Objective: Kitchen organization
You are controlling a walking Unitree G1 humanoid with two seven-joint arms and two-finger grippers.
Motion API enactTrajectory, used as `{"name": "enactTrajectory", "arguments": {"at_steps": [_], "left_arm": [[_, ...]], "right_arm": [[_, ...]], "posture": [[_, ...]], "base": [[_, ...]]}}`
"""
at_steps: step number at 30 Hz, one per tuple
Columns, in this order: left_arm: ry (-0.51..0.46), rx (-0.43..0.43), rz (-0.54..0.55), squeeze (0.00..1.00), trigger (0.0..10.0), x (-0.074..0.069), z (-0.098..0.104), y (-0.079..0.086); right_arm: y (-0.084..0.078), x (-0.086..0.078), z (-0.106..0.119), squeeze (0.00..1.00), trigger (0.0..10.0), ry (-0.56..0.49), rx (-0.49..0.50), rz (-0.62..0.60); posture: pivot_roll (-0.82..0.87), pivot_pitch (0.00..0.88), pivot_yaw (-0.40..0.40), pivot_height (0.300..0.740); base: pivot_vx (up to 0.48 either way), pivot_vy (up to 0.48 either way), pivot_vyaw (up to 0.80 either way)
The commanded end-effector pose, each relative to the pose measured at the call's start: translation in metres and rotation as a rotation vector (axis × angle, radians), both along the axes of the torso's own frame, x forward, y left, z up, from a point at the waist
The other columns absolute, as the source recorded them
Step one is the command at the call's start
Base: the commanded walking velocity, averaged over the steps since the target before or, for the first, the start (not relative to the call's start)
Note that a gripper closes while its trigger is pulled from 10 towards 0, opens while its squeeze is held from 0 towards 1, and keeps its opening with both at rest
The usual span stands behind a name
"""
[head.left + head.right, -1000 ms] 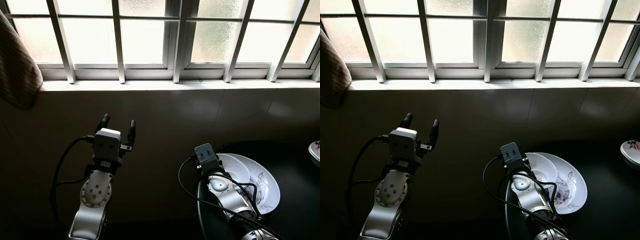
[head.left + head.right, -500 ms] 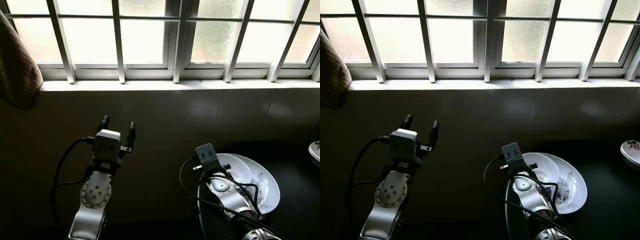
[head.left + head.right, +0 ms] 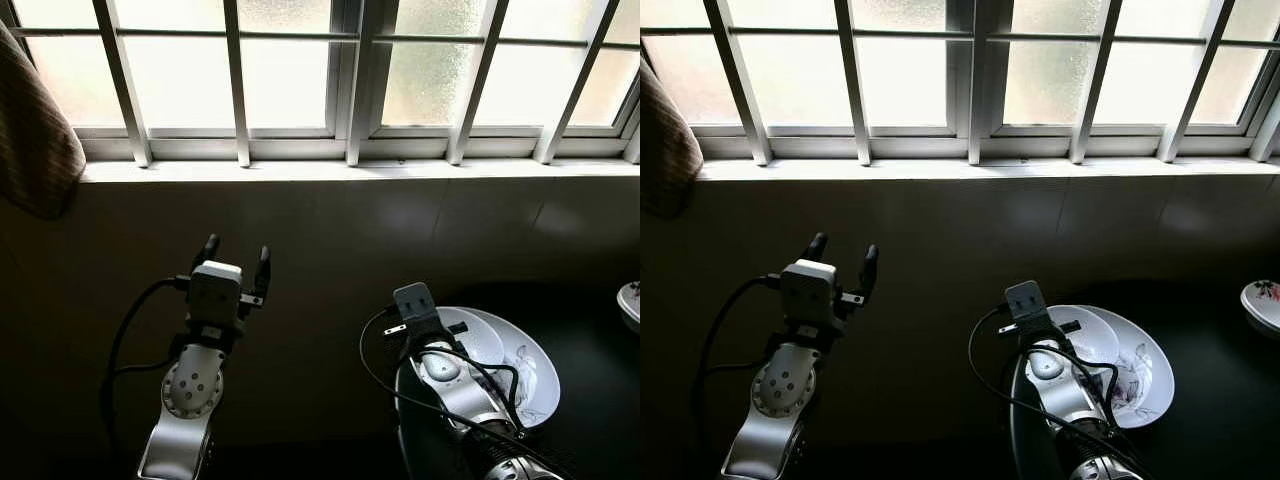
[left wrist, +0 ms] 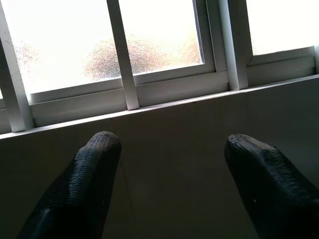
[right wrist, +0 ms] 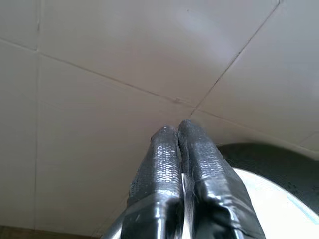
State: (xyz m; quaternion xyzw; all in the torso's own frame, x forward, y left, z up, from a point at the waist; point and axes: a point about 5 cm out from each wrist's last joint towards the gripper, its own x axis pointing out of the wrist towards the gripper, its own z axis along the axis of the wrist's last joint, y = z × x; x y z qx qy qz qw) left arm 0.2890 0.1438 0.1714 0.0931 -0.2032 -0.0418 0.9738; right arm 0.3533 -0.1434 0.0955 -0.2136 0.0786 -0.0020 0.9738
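Two silver robot arms stood before a dark tiled wall [image 3: 400, 215] beneath a white barred window [image 3: 330, 75] that filled the top of the frame. The left claw [image 3: 236, 255], at lower left of centre, was raised with its two black fingers [image 4: 89, 174] held well apart and nothing between them, pointing toward the white window sill [image 3: 330, 170]. The right claw [image 5: 180, 130], at lower right of centre, had its fingers pressed together; in the right wrist view the tips lay over the near rim of a white round plate, though whether they pinched that rim could not be told. Its wrist camera housing [image 3: 415, 300] and looping black cables [image 3: 375, 375] covered part of the dishes. A small white plate [image 3: 478, 338] sat stacked on a larger white plate with a dark floral print [image 3: 530, 385], both resting on the dark desk [image 3: 600, 420] at lower right. At the far right edge, just in frame, a white floral dish [image 3: 1262, 303] stood apart from the stack on the same desk. A brown striped cloth [image 3: 35, 140] hung at upper left beside the window. Frosted panes let in bright daylight, leaving the wall and desk in deep shade.
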Motion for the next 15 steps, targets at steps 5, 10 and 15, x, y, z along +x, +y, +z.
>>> {"name": "enactTrajectory", "arguments": {"at_steps": [5, 10, 15], "left_arm": [[0.009, 0.009, -0.002, 0.0, 10.0, 0.0, -0.003, -0.001], [0.01, 0.007, -0.005, 0.0, 10.0, 0.0, -0.004, -0.003], [0.011, 0.006, -0.005, 0.0, 10.0, 0.001, -0.005, -0.003]], "right_arm": [[-0.001, 0.004, 0.024, 0.0, 0.0, -0.147, -0.167, 0.01], [0.0, 0.002, 0.028, 0.0, 0.0, -0.185, -0.209, 0.015], [0.002, 0.001, 0.031, 0.0, 0.0, -0.218, -0.262, 0.027]], "posture": [[0.01, 0.0, -0.037, 0.736], [0.01, 0.0, -0.038, 0.736], [0.01, 0.0, -0.04, 0.736]], "base": [[0.0, 0.0, 0.0], [0.0, 0.0, 0.0], [0.0, 0.0, 0.0]]}}
